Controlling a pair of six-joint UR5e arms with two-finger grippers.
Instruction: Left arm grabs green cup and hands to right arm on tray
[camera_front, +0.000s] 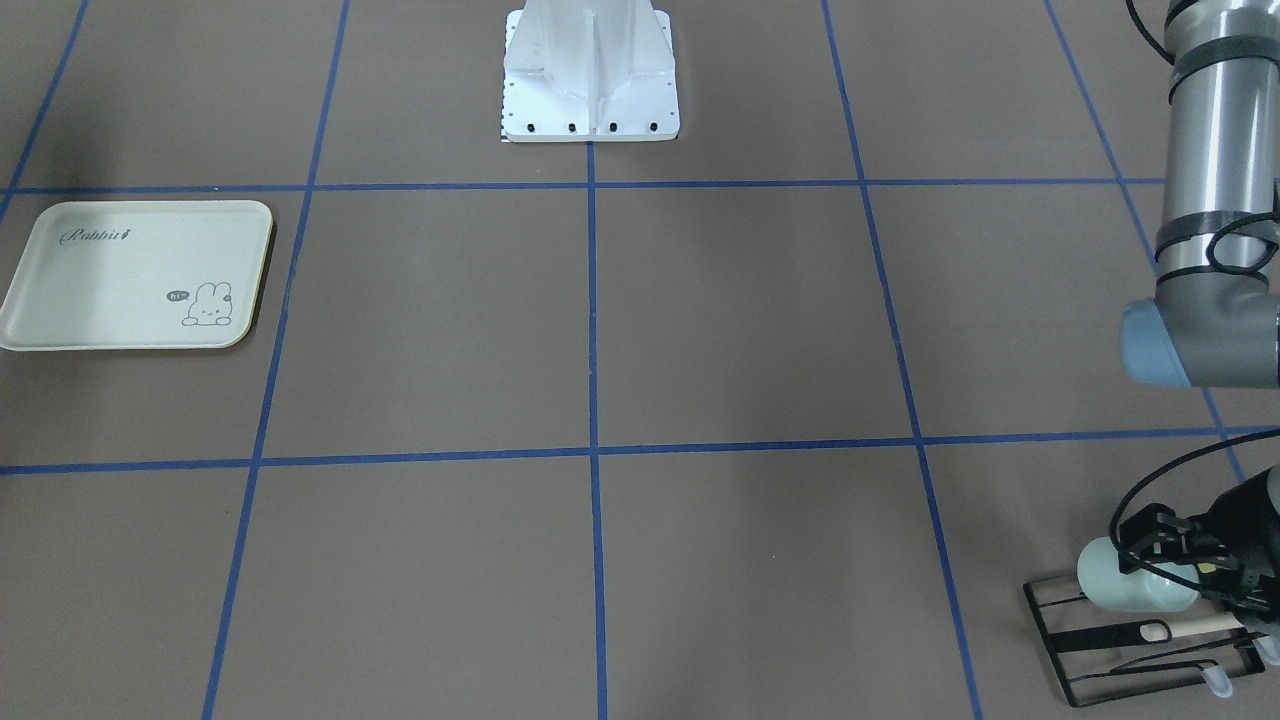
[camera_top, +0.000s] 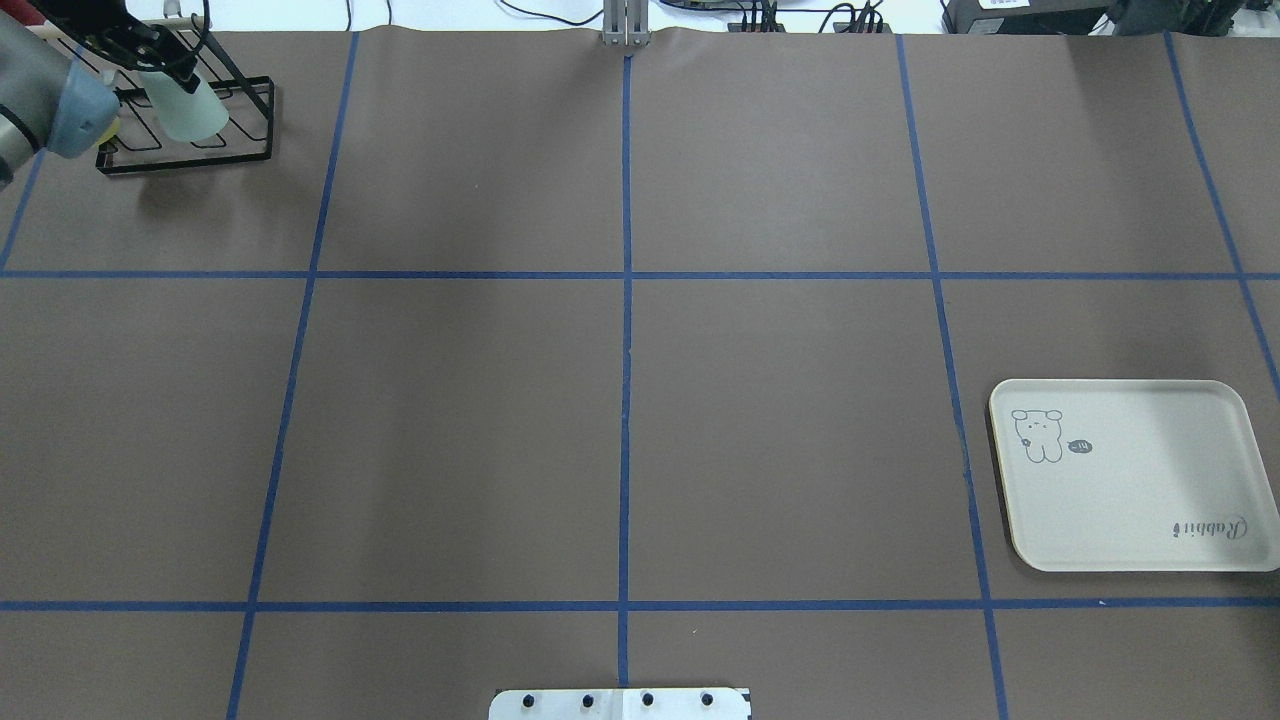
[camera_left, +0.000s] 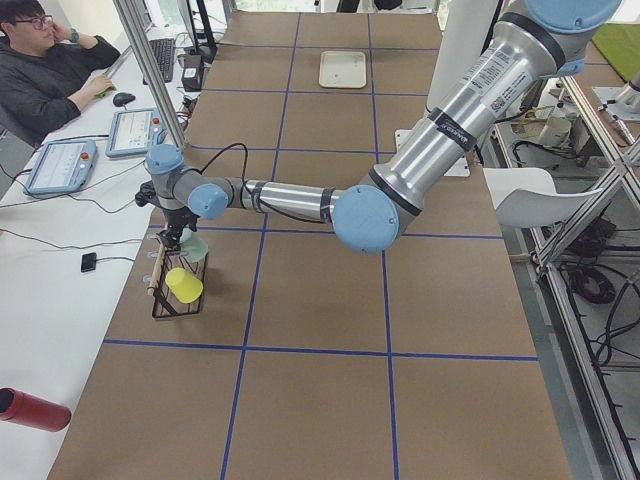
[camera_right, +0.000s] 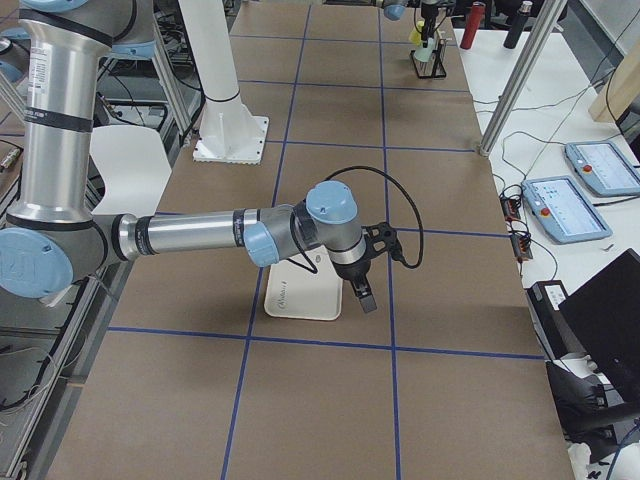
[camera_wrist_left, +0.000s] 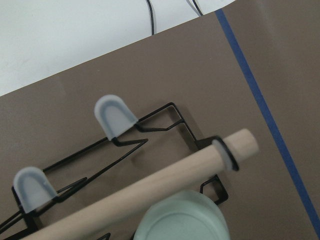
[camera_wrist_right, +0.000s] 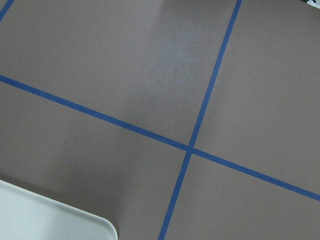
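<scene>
Brown table (camera_top: 780, 430), gridded with blue tape, with a white desk (camera_left: 50, 290) alongside. The glossy pale-mint green cup (camera_front: 1130, 592) lies tilted over the black wire rack (camera_front: 1100, 665), with the left gripper (camera_front: 1150, 550) open at it. The right gripper (camera_right: 366, 300) hangs near the tray (camera_front: 120, 290); it is open.

A black wire rack (camera_wrist_left: 183, 121) is seen across the lower left of the frame on a brown table cover (camera_wrist_left: 200, 65). Two of its wire tips are capped in pale grey-blue, one cap (camera_wrist_left: 115, 116) left of centre, the other cap (camera_wrist_left: 31, 186) at the lower left edge. A wooden dowel (camera_wrist_left: 165, 177) is laid slantwise across the rack. The green cup (camera_wrist_left: 182, 220) is cut off by the bottom edge, just below the dowel. A blue tape line (camera_wrist_left: 265, 110) is run down the right side.
</scene>
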